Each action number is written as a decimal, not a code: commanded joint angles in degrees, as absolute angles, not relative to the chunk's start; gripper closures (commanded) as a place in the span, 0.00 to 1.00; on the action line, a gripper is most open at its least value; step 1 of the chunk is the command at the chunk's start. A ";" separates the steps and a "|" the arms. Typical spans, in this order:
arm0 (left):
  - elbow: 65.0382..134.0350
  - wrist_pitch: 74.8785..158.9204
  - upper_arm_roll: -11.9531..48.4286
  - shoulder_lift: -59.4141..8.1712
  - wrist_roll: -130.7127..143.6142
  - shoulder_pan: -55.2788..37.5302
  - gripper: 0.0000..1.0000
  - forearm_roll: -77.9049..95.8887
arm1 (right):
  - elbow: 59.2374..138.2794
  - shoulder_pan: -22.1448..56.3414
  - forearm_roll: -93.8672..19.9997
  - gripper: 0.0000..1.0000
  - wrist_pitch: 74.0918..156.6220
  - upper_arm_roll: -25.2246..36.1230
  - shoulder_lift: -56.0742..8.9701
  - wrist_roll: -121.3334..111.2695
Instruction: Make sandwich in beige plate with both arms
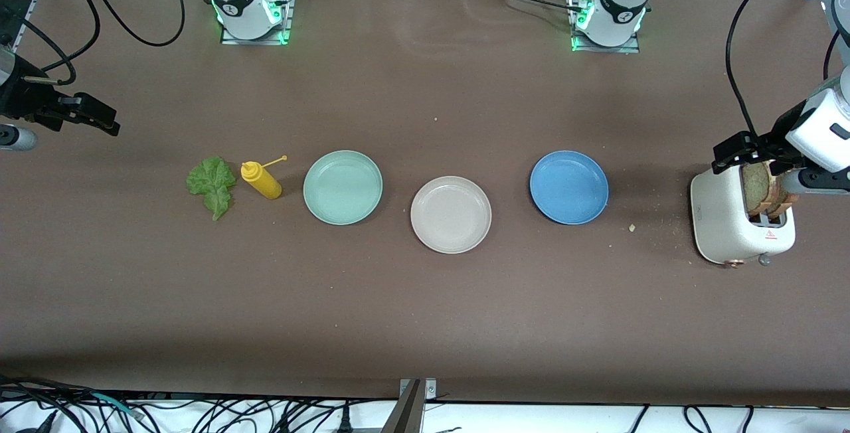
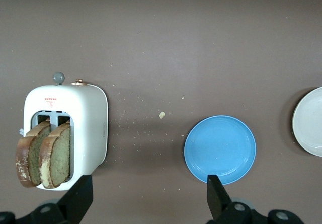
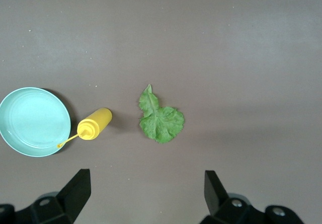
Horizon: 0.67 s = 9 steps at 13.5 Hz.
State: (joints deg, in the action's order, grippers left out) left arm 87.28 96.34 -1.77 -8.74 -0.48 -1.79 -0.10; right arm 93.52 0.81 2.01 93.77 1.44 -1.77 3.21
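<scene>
Front view. Lying nearest the camera: the beige plate [image 1: 451,214], bare, sitting mid-table between the mint-green plate [image 1: 342,187] and the blue plate [image 1: 569,186], both a little farther from the camera. Resting toward the right arm's end: a lettuce leaf [image 1: 212,184] with a yellow squeeze bottle [image 1: 261,179] just beside it. Standing toward the left arm's end: a white toaster [image 1: 740,216] with two bread slices [image 1: 764,188] poking out of its slots. Hovering over the toaster: the left gripper [image 1: 744,153], fingers spread wide, holding nothing. Hanging over bare table at the right arm's end, well apart from the lettuce: the right gripper [image 1: 93,117], fingers likewise spread, holding nothing. No sandwich assembled yet; every part sitting at its starting place.

Left wrist view. Looking down on the toaster [image 2: 75,128], both slices [image 2: 45,153] leaning in the slots, crusts outward; blue plate [image 2: 220,148] beside it, scattered crumbs between them. Fingertips [image 2: 80,196] framing the lower edge, wide apart.

Right wrist view. Showing the lettuce [image 3: 160,118] lying flat, bottle [image 3: 94,124] next to it, mint-green plate [image 3: 34,121] just past that. Fingertips [image 3: 214,189] apart.

Judging the step in hand as fetching the first slice: probably best straddling one slice only, closing on its flat faces, lifting straight up to avoid dragging the toaster or snagging the neighbouring slice.
</scene>
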 commanded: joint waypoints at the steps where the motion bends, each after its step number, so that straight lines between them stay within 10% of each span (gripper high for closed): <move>1: 87.71 96.77 -1.32 -8.70 -0.97 -1.41 0.00 -0.88 | 92.81 0.79 1.49 0.00 93.16 1.41 -1.67 3.34; 9: 87.71 96.77 -1.49 -11.07 -4.37 1.22 0.00 -1.50 | 92.81 0.79 1.49 0.00 93.08 1.41 -1.67 3.34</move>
State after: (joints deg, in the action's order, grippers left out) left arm 87.47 96.34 -1.92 -10.11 -1.15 -1.05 -0.19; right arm 93.52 0.81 2.01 93.77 1.44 -1.77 3.21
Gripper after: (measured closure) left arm 0.000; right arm 0.000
